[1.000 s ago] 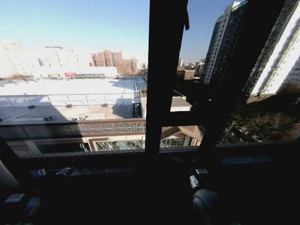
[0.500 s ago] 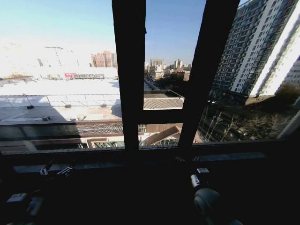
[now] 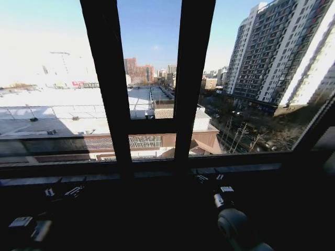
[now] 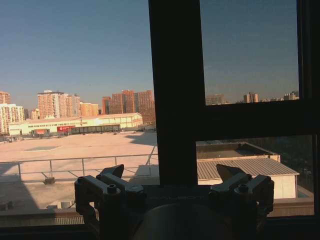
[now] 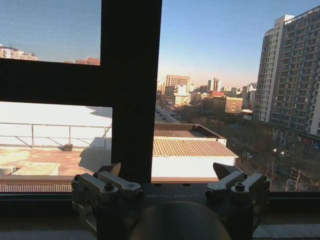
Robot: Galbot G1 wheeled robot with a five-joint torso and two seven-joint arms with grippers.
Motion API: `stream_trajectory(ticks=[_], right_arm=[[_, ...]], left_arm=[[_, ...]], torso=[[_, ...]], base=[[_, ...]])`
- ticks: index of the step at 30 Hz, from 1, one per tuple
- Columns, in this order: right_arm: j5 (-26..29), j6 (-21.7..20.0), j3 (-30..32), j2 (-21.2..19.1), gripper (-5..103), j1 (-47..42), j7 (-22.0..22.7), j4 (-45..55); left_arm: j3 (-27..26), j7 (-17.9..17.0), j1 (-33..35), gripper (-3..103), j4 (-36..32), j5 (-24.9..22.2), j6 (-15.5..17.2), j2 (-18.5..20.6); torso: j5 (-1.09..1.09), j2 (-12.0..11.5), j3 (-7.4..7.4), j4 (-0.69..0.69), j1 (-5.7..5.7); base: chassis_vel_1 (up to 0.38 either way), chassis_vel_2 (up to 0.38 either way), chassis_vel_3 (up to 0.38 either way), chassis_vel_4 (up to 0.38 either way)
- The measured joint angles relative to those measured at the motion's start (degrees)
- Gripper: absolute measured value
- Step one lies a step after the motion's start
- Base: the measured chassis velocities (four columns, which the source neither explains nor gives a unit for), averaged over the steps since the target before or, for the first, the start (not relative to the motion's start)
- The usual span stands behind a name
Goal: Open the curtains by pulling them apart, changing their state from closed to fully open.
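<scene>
At the window, the glass (image 3: 47, 78) stood uncovered from the left edge of the head view across to the right, with a pale flat roof (image 3: 52, 107) outside in bright sun. Low on the left, below the sill (image 3: 272, 168), the left gripper (image 3: 62, 191) sat in shadow. In the left wrist view the left gripper (image 4: 171, 171) was spread wide with nothing between its fingers (image 4: 116, 171), its tips apart from the glass and facing a dark upright bar.

Two dark uprights divided the view: the left mullion (image 3: 104, 78) and, just to its right, the right mullion (image 3: 194, 78), joined by a short crossbar (image 3: 152, 126). Wide panes lay open on the outer side of each, and only a narrow strip of glass lay between them.

Below the right mullion, the right gripper (image 3: 210, 178) hung just under the sill line, its wrist trailing down toward the lower edge. In the right wrist view the right gripper (image 5: 169, 168) was also spread wide and held nothing, facing an upright and its cross rail.

Farther right, a tall tower block (image 3: 272, 57) rose behind clear glass. At the far right edge a dark slanted band (image 3: 320, 125) cut the corner; whether it was frame or curtain could not be told.
</scene>
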Motion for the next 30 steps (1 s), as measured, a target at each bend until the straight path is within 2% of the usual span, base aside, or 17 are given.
stream_trajectory(ticks=[4, 17, 30], right_arm=[[0.0, 0.1, 0.4, -0.3, 100, -0.4, 0.0, 0.3], [-0.3, 0.1, 0.6, -0.1, 100, -0.7, 0.2, 0.6], [-0.7, 0.2, 0.0, 0.3, 100, -0.7, 0.4, 1.1]], left_arm=[[0.0, 0.0, 0.1, 100, -0.2, 0.3, -0.2, -0.3], [-0.2, 0.0, 0.8, 100, -0.9, 0.5, -1.1, -0.9], [-0.2, 0.1, 0.9, 100, 0.3, 0.4, -2.4, -0.8]], torso=[[-0.06, 0.0, 0.0, 0.01, 0.0], [-0.02, 0.0, 0.0, 0.02, -0.01], [-0.04, 0.0, 0.0, 0.02, 0.0]], base=[[-0.002, -0.369, 0.005, 0.379], [0.109, -0.342, -0.117, 0.342], [0.036, -0.367, -0.033, 0.369]])
